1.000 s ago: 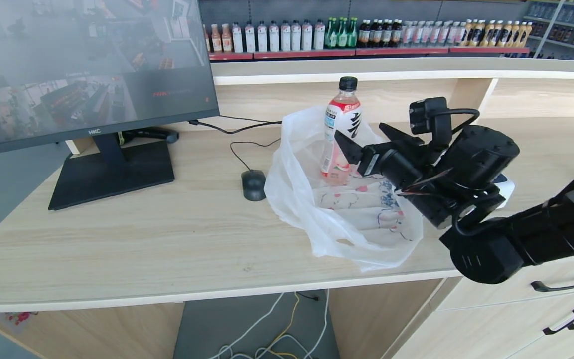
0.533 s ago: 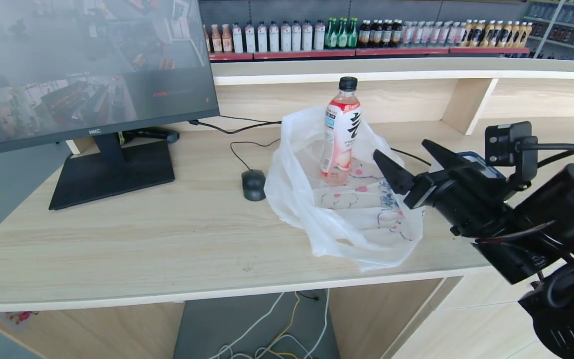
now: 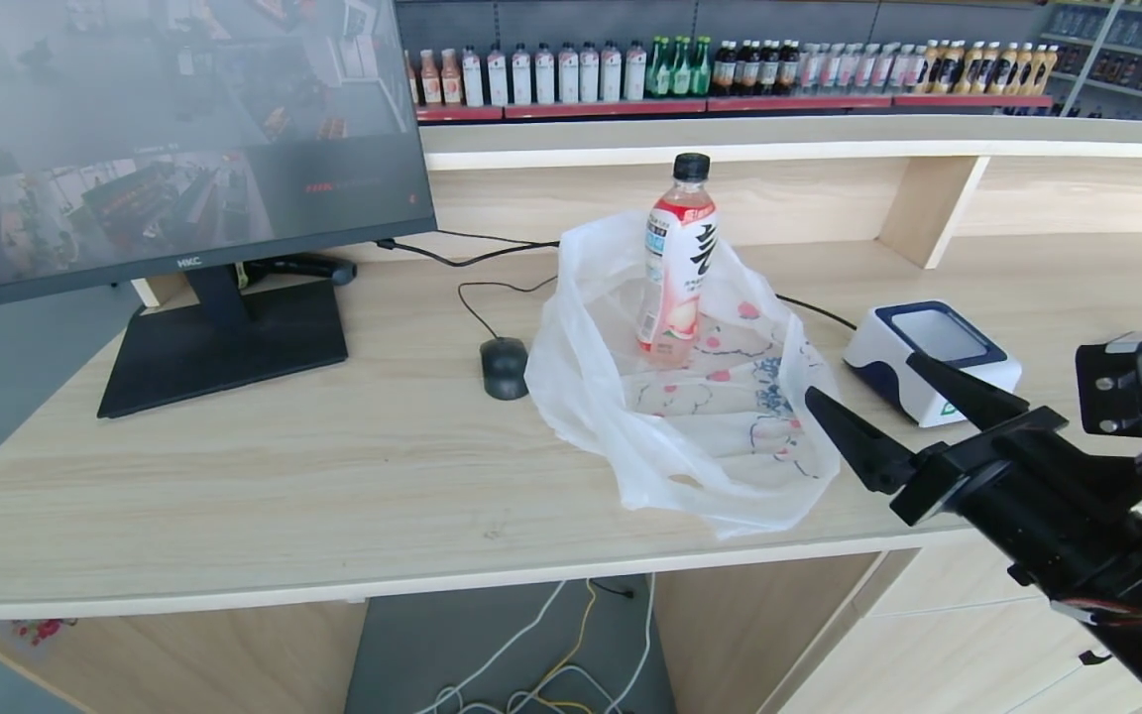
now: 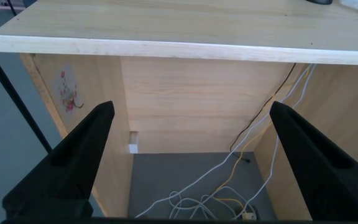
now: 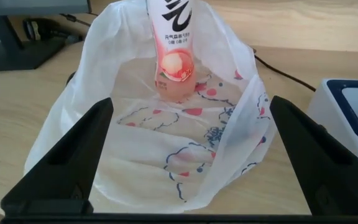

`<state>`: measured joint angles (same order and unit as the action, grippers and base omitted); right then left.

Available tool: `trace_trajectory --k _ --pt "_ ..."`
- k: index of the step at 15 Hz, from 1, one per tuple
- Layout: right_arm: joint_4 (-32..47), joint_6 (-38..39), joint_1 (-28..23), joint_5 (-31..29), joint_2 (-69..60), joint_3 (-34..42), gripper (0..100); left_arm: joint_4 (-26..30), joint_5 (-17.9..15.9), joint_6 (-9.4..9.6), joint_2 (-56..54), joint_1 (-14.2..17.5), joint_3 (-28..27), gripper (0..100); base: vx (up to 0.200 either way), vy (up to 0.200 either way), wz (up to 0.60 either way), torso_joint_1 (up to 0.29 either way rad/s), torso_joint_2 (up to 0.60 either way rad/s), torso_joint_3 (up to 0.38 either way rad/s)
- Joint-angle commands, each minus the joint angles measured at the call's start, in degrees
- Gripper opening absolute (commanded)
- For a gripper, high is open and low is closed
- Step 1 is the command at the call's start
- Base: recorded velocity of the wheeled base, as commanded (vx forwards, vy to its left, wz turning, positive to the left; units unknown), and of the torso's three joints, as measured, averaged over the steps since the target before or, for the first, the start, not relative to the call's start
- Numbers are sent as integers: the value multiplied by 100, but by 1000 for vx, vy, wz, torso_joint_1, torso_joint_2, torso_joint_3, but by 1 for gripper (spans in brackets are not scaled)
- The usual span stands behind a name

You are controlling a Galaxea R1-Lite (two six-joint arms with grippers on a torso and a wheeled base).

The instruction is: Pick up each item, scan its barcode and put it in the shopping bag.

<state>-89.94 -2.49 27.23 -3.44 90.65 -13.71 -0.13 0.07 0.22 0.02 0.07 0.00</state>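
Note:
A pink drink bottle (image 3: 678, 260) with a black cap stands upright inside the open white plastic shopping bag (image 3: 690, 416) on the counter; the bottle (image 5: 174, 46) and bag (image 5: 185, 155) also fill the right wrist view. My right gripper (image 3: 913, 416) hangs open and empty by the counter's front right edge, just right of the bag, its fingers (image 3: 854, 449) pointing toward it. A white and blue barcode scanner (image 3: 931, 359) sits right of the bag, behind the gripper. My left gripper (image 4: 188, 155) is open and empty in front of the counter's front edge, facing cables on the floor.
A monitor (image 3: 165, 139) on a black stand occupies the counter's left. A black mouse (image 3: 505, 367) lies left of the bag, its cable running back. A raised wooden ledge (image 3: 809, 149) backs the counter. Drawers (image 3: 987, 635) sit below right.
My right arm has pulled back from the bottle, moving right and down toward the counter's front edge, still open and empty. The scanner is now uncovered. Bottle and bag stay put.

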Motion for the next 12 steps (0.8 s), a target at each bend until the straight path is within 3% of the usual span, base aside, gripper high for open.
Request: trace_trajectory --k 1,4,12 --pt "-6 3 19 1 -65 -26 100 -4 1 -4 -2 1 0 100 0 0 0 0 0 0" --pt "-6 3 28 1 -83 -52 100 -4 1 4 -2 1 0 100 -200 0 0 4 2 2" --pt "-6 38 19 1 -109 -52 100 -4 1 -4 -2 1 0 100 0 0 0 0 0 0"
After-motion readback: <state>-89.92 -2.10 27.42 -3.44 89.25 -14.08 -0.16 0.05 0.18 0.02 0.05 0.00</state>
